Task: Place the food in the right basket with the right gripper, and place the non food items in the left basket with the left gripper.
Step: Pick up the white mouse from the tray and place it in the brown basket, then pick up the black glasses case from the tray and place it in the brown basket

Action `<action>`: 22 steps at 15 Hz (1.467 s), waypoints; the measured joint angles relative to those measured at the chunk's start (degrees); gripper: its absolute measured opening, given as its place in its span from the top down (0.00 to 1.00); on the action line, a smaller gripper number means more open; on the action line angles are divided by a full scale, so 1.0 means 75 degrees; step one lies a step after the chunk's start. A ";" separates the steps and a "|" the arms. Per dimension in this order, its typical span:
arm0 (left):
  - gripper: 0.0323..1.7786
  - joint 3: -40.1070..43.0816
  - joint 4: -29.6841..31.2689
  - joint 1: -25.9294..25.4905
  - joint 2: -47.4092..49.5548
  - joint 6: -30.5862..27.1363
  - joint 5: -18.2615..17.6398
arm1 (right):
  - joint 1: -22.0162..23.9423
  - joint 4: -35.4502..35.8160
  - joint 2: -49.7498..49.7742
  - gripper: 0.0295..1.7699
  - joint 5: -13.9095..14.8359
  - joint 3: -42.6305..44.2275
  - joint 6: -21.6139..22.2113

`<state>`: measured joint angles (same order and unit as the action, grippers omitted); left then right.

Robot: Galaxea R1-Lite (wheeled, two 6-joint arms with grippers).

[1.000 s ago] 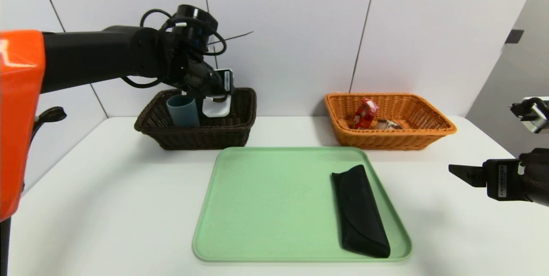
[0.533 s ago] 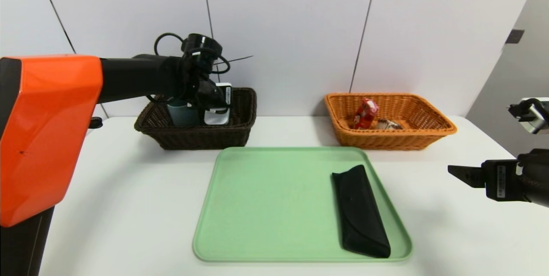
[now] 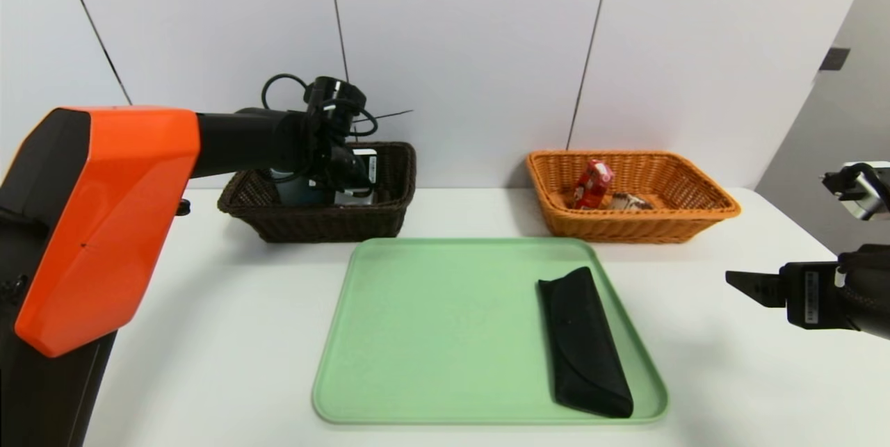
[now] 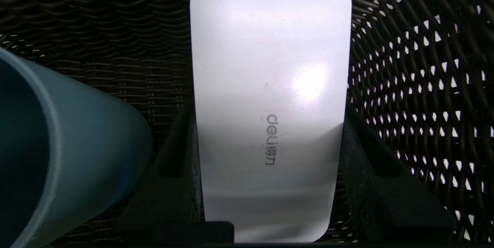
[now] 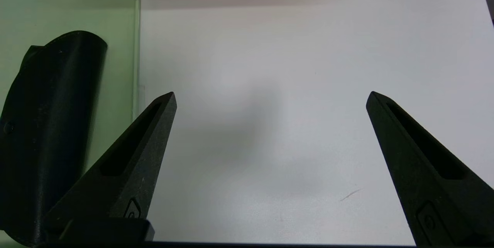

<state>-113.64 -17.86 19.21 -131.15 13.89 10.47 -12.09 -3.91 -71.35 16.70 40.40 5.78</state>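
Two woven baskets on the white surface: dark brown left basket takes the left pincer, clamping the flat white oblong case low beside the teal cup, lower than before. Right pincer idles wide. Black soft pouch waits on the green tray.

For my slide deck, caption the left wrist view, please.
Left gripper shut on the white case, inside the dark brown basket beside the teal cup.

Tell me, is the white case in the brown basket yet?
In, but not let go: the white case sits low among the dark brown basket walls, the left tool clamping it.
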 joint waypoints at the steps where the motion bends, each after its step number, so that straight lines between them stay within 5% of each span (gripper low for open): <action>1: 0.45 0.0000 0.0015 -0.0002 -0.0029 0.0000 0.0000 | 0.0000 -0.0003 0.0000 0.04 0.0000 -0.0021 -0.0003; 12: 0.16 0.0011 -0.0143 0.0356 0.0639 0.0085 0.0338 | 0.0000 0.0008 0.0007 0.04 -0.0018 -0.0039 -0.0011; 16: 0.11 0.0007 -0.1066 0.1432 0.1668 0.0554 0.0767 | -0.0003 0.0008 -0.0015 0.04 -0.0034 -0.0033 0.0003; 22: 0.07 0.0011 -0.2349 0.3631 0.2154 0.2497 0.1702 | 0.0008 -0.0010 -0.0085 0.04 -0.0070 -0.0050 0.0060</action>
<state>-113.56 -35.47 46.45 -114.99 32.61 23.24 -12.03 -3.99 -71.99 16.18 40.02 6.23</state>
